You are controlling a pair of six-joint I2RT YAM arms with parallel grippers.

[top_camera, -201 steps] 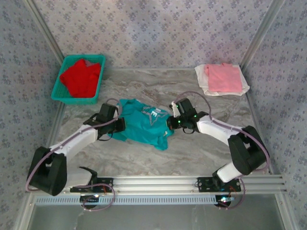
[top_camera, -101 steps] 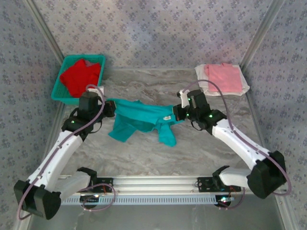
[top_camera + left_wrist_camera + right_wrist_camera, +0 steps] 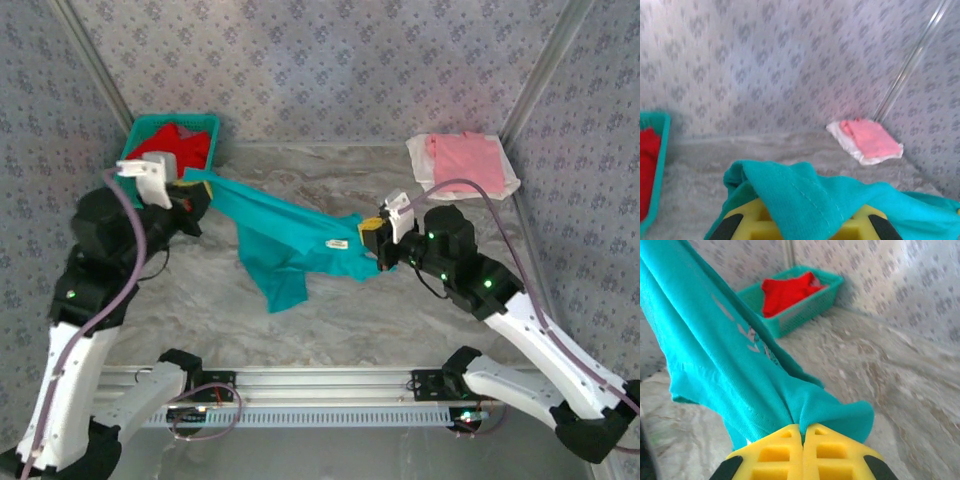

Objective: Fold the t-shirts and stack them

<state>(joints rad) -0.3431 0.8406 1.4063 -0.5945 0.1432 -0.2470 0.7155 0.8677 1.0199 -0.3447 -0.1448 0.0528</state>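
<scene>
The teal t-shirt [image 3: 285,235] hangs stretched in the air between both arms, sagging to a point near the table. My left gripper [image 3: 196,188] holds its upper left end, raised beside the basket; teal cloth [image 3: 805,200] drapes over the yellow fingers [image 3: 737,220]. My right gripper [image 3: 374,245] is shut on the right end, cloth [image 3: 745,375] pinched between yellow pads [image 3: 785,452]. A red t-shirt [image 3: 172,145] lies in the basket. A pink t-shirt [image 3: 465,160] lies folded on a white one [image 3: 428,172] at the back right.
The teal mesh basket [image 3: 205,125] stands at the back left corner, close behind my left gripper. Patterned walls close in the marble table [image 3: 400,320] on three sides. An aluminium rail [image 3: 330,380] runs along the near edge.
Both arms rose and drew apart, lifting the teal t-shirt off the table and pulling it taut. The left gripper went up toward the basket; the right stayed mid-right.
</scene>
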